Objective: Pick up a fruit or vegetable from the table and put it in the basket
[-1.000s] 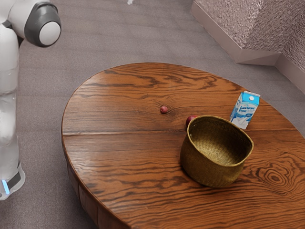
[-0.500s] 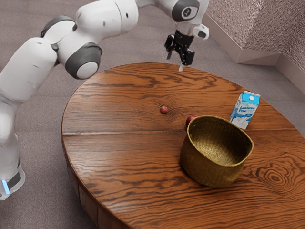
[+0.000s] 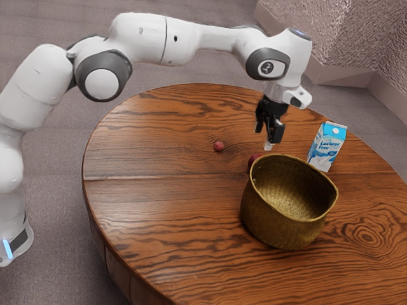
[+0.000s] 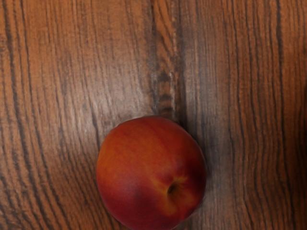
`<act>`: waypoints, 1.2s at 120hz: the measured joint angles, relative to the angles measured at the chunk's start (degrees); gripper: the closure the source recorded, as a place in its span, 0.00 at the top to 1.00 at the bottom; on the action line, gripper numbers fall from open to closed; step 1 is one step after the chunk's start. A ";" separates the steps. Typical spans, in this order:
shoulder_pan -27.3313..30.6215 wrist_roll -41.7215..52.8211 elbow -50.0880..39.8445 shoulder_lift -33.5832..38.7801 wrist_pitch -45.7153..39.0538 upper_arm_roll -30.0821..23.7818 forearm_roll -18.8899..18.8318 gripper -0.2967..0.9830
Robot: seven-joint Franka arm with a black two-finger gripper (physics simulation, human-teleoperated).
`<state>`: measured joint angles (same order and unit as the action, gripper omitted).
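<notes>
- Tool [image 3: 263, 138]: spread, fingers apart with a gap between the tips, pointing down. Nothing pinched.
- Tool sits above the table [image 3: 152, 210], near the peach, on the side toward the table's far edge. Exact height: can't tell.
- Peach [image 4: 148, 172]: on the table, just beside the basket, partly hidden by the basket's rim in the exterior view. Can't tell if the two touch.
- Wrist view has the peach under the hand: red-orange skin, yellow streaks round the stem dimple, plank seam running up to it.
- Basket [image 3: 273, 225]: woven, olive-brown, upright, mouth up, wavy rim. Well in from the table's edge at the exterior view's left.
- Small red fruit [image 3: 219, 146]: on the table, between the far edge and the plank seam, apart from the peach, toward the exterior view's left. Kind: can't tell.
- Milk carton [image 3: 325, 147]: blue and white, "Lactose Free" on it, standing near the table's far edge, behind the basket, toward the exterior view's right.
- Arm [image 3: 143, 38]: in from the exterior view's left, reaching over the table.
</notes>
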<state>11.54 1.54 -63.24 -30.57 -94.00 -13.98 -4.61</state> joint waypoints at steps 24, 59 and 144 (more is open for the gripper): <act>-4.43 -2.17 -4.76 -0.75 -2.53 4.56 -1.29 0.75; -5.28 -4.26 -5.62 -1.35 -4.06 4.53 0.07 0.75; -3.52 -6.12 -4.50 -5.95 -11.34 4.41 -0.33 0.48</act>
<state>8.02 -4.58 -67.74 -36.52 -105.34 -9.57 -4.94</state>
